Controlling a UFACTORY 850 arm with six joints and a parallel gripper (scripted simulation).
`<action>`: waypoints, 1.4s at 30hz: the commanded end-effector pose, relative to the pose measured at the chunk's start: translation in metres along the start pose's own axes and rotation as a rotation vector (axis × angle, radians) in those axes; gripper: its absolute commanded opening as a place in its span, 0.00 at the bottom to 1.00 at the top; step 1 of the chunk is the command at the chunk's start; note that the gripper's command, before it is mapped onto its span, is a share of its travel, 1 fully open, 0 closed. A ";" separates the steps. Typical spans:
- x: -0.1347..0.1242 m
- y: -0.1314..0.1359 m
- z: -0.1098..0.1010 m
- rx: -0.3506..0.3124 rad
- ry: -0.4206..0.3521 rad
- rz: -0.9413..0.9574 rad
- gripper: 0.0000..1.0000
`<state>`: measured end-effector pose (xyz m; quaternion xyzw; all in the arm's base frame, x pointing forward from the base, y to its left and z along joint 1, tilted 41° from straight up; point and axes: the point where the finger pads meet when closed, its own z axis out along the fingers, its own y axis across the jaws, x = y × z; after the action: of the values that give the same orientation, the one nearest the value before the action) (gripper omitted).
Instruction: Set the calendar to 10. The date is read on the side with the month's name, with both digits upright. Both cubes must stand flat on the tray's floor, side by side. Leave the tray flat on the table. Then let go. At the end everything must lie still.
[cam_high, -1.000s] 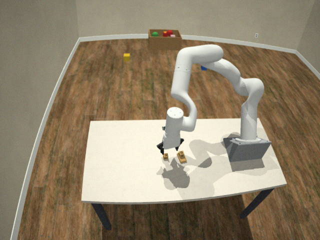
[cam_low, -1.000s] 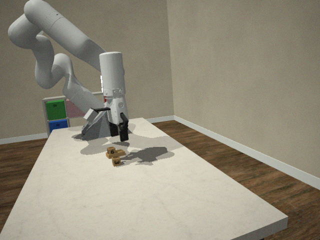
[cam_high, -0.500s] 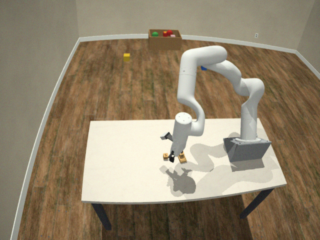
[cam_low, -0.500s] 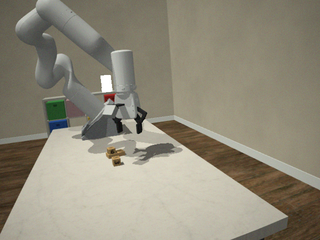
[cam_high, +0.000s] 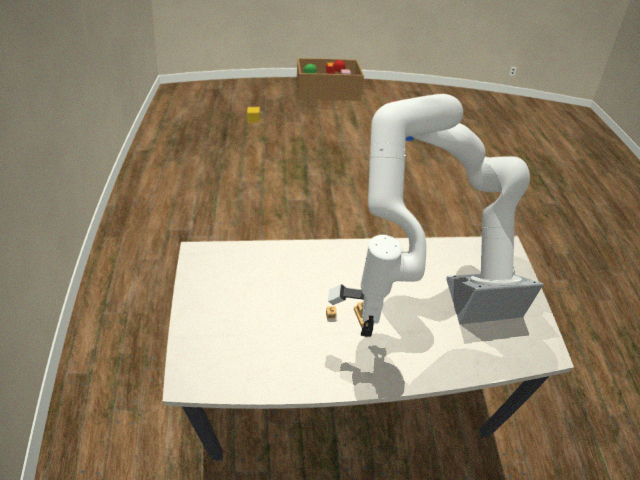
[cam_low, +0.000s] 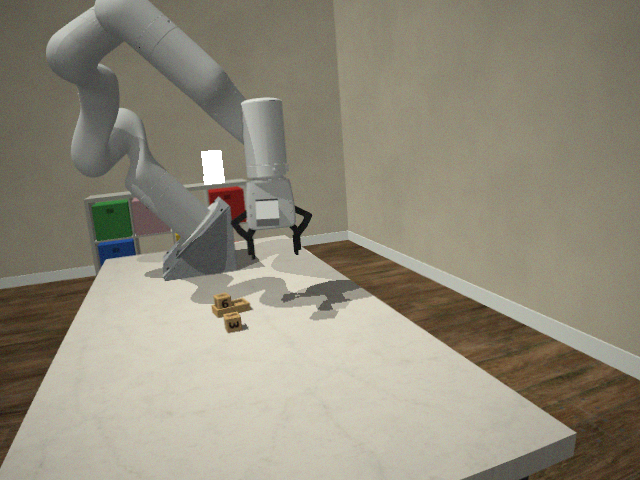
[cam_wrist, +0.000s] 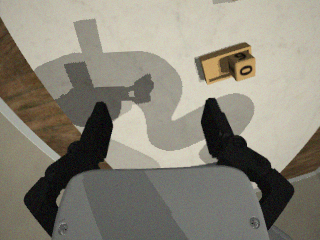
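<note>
Top view: a long white worktop (cam_high: 248, 320) (cam_low: 310, 387) (cam_wrist: 190, 30) with a smooth white robot arm (cam_high: 386, 175) (cam_low: 180, 56) on a grey slanted base (cam_high: 496, 304) (cam_low: 206, 253) near one end. Low on the arm, a black two-fingered claw (cam_high: 368, 325) (cam_low: 274, 254) (cam_wrist: 156, 111), partly hidden. Just beside it in this picture, a small tan wooden tray (cam_high: 356, 312) (cam_low: 242, 305) (cam_wrist: 212, 70), partly covered from sight. Near the tray but apart from it, a little tan wooden cube with dark marks (cam_high: 331, 312) (cam_low: 232, 322), out on the worktop. On the brown wood floor, a yellow cube (cam_high: 253, 114) and a brown open box (cam_high: 330, 87) with a green ball (cam_high: 310, 68) and a red ball (cam_high: 339, 65) inside.

Outside view: claw up above the worktop, wide open and let go of everything. Flat on the worktop, the tray, with another tan wooden cube (cam_low: 222, 301) (cam_wrist: 244, 67) at one end, showing a black 6. In front, the loose cube, with a mark like a 3 lying on its side. At the back, a pale shelf unit (cam_low: 92, 237) with green, pink, red and blue bins.

Wrist view: two black fingers spread far apart, with just worktop and grey shadows seen between. Past one fingertip, the tray with its one cube, showing a 0 and, on another face, a 6 or 9, too hard to tell.
</note>
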<state>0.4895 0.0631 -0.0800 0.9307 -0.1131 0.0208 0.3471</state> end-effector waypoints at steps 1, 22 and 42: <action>-0.005 -0.005 -0.002 -0.001 -0.009 -0.083 1.00; -0.012 -0.010 0.032 -0.002 -0.010 -0.173 1.00; -0.012 -0.010 0.059 -0.002 -0.010 -0.173 1.00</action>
<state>0.4771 0.0346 -0.1321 0.9366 -0.0342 -0.0146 0.3483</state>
